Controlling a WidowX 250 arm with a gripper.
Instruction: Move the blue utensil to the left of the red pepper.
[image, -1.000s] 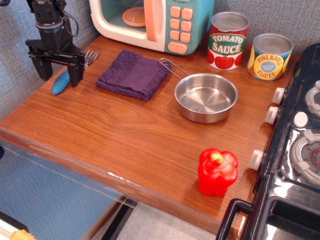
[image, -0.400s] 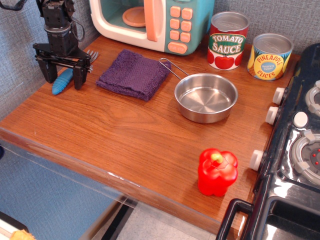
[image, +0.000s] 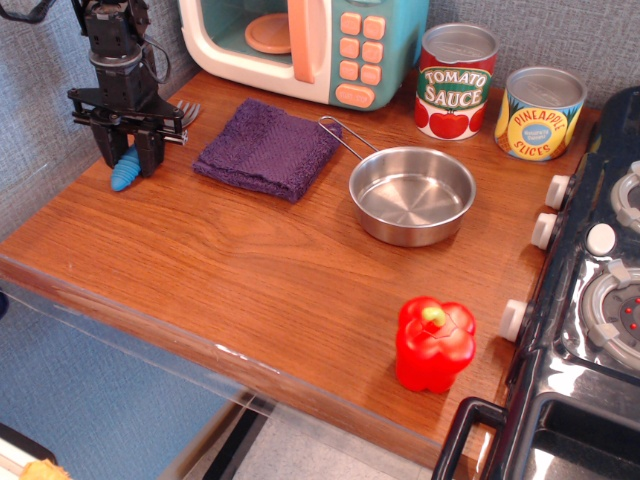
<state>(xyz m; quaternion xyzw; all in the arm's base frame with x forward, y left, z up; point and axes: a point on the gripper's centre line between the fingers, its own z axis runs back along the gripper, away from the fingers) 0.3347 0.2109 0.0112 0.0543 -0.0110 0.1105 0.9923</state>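
Gripper (image: 129, 160) pinching fork (image: 127, 176) by blue handle, far-left rear of table (image: 250, 270). Pepper (image: 433, 343) well apart, front right. Cans read "TOMATO SAUCE" (image: 455, 82), "PINEAPPLE SLICES" (image: 540, 113).

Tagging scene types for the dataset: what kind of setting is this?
Likely a toy play-kitchen setup: a wooden counter with a toy microwave, pretend tomato sauce can, and a black toy stove at the right.

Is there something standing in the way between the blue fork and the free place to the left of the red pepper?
Nothing visible: bare wood lies between the blue fork and the red pepper; purple cloth and pan sit behind that path.
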